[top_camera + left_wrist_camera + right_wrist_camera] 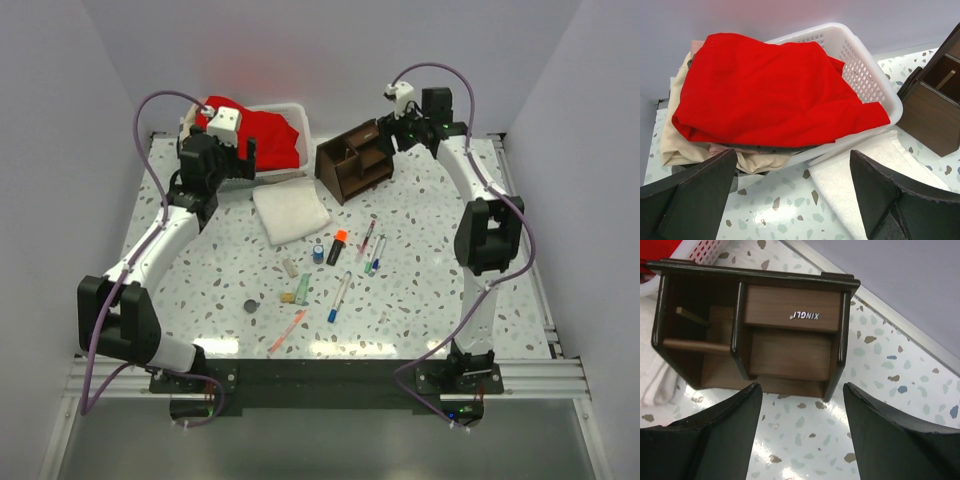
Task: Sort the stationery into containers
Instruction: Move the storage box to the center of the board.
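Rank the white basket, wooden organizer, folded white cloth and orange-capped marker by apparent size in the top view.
1. white basket
2. wooden organizer and folded white cloth: look alike, unranked
3. orange-capped marker

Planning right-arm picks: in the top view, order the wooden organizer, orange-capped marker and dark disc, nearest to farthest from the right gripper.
1. Wooden organizer, right beside the right gripper.
2. Orange-capped marker, mid-table.
3. Dark disc, near-left side.
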{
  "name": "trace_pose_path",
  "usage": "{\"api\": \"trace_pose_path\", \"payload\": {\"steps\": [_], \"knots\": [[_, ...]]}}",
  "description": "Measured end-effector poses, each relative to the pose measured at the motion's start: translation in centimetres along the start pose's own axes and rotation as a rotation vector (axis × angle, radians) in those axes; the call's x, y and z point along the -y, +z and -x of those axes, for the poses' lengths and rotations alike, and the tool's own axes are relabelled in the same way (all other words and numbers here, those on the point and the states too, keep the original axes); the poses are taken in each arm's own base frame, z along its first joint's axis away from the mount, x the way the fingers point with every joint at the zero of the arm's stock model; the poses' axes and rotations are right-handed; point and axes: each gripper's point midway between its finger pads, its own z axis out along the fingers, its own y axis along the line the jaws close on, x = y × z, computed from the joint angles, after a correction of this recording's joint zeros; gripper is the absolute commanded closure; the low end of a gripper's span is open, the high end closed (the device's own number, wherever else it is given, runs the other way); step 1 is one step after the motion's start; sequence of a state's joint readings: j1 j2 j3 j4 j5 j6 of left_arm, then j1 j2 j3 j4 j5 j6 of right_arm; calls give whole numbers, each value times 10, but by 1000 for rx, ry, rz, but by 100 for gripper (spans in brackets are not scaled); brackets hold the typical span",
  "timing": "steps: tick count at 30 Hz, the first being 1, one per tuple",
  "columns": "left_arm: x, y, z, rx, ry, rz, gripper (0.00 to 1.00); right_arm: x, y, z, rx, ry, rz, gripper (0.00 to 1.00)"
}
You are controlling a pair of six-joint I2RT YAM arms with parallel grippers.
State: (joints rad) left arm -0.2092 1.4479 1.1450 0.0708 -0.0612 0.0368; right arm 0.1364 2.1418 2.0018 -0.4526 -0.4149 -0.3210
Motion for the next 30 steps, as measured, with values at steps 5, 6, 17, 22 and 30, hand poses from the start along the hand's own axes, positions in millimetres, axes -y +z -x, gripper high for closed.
{"api": "trace_pose_path", "payload": {"steps": [5,6,17,22,30], "knots": [[1,-1,-14,-42,3,-4,0,9,18,-1,-3,4,-4,30],[1,-2,-15,-45,3,-4,0,10,20,-3,-5,4,-5,30],[0,5,-25,-74,6,10,0,24,41,-11,-13,29,-41,34],[1,13,-34,-99,7,9,0,29,53,-27,-45,47,-54,43],[1,20,-36,-107,8,9,1,31,61,-37,-57,67,-56,61]]}}
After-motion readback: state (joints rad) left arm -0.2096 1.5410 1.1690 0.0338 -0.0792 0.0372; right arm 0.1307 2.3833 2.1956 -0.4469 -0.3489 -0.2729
